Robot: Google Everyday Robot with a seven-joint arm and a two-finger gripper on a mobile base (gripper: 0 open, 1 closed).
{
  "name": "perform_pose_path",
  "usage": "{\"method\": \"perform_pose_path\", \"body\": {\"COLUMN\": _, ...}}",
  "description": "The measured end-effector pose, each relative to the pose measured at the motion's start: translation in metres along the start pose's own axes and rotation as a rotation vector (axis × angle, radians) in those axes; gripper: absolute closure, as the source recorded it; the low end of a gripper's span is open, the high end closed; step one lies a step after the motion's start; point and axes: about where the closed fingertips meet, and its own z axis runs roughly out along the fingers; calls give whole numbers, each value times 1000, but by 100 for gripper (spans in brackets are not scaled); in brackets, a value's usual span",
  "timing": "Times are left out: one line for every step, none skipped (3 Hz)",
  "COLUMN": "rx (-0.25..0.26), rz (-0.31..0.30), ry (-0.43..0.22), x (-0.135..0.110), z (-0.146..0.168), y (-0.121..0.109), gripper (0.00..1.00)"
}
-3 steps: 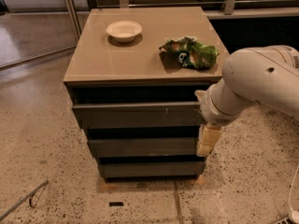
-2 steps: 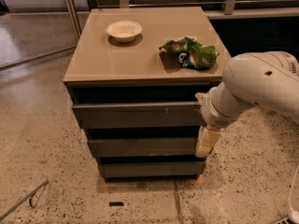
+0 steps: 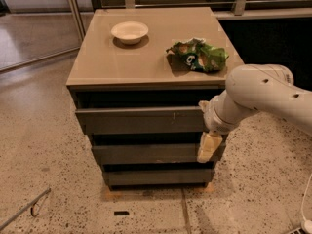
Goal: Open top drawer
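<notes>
Three drawers sat under the table; the top drawer ran left to right. My gripper hung by its right end, just below the front, the drawer stretching leftward. Open or closed, I couldn't tell.

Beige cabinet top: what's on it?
Round white bowl and crumpled green snack bag. Dark grey top drawer: inside is hidden. Pale gripper hangs below its right end.

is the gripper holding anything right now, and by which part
Cannot tell: the gripper hangs at the right end of the top drawer, just below it.
</notes>
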Motion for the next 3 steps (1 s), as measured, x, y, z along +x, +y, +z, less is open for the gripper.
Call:
{"method": "perform_pose_path", "body": {"rx": 2, "rz": -3, "ry": -21, "x": 0, "z": 19, "y": -11, "gripper": 0}}
{"method": "perform_pose_path", "body": {"rx": 15, "rz": -10, "ry": -30, "x": 1, "z": 33, "y": -21, "gripper": 0}}
{"method": "perform_pose_path", "body": {"rx": 27, "rz": -27, "ry": -30, "x": 0, "z": 47, "y": -32, "gripper": 0}}
